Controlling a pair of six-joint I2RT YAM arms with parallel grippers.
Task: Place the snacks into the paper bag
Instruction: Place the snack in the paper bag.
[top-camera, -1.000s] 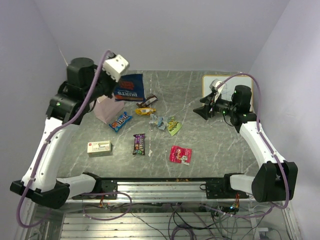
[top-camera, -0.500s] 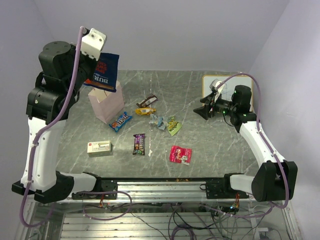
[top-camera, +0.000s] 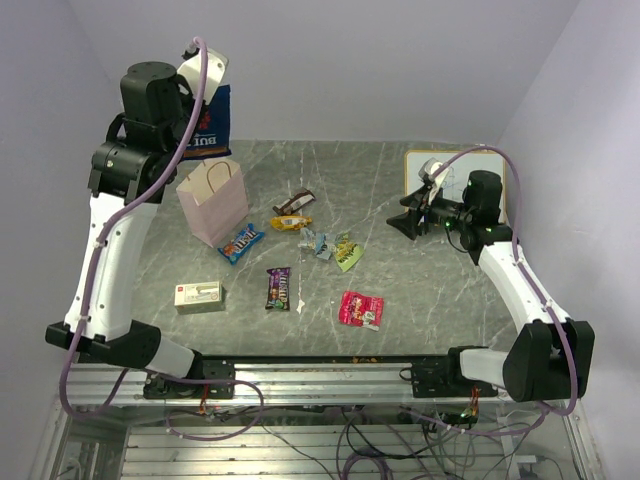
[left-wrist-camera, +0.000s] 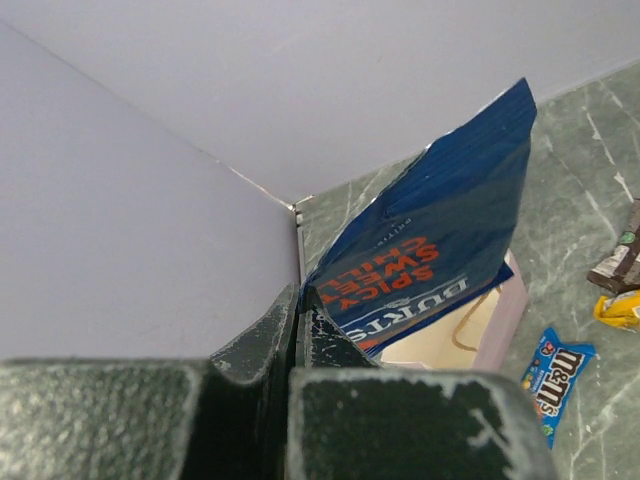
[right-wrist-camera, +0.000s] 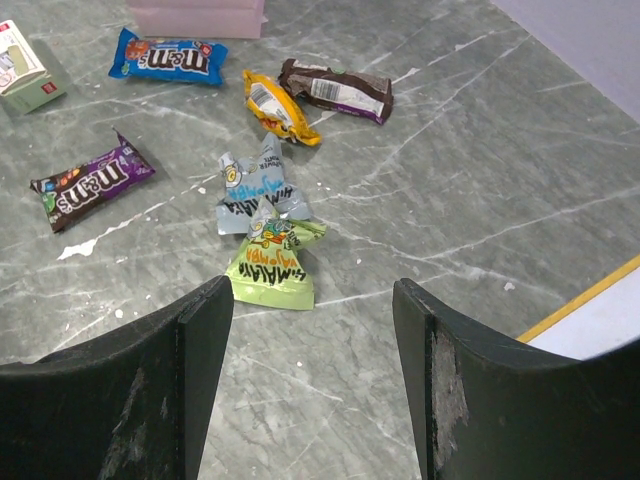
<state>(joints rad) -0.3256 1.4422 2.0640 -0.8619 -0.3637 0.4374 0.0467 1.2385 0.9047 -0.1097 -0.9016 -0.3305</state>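
Left pincer (left-wrist-camera: 299, 305): clamped on blue packet (left-wrist-camera: 440, 230), above bag (top-camera: 215, 205).
Right pincer (right-wrist-camera: 310, 292): wide apart, empty, above worktop (top-camera: 430, 290).
Worktop: 7 snacks (top-camera: 360, 308) loose.

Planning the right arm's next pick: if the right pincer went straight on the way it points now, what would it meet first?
Probably nothing close by: it would pass well above the green triangular packet, lying almost centred ahead of the open right pincer, with the silver-blue packet just beyond it. Depth is unclear from this view.
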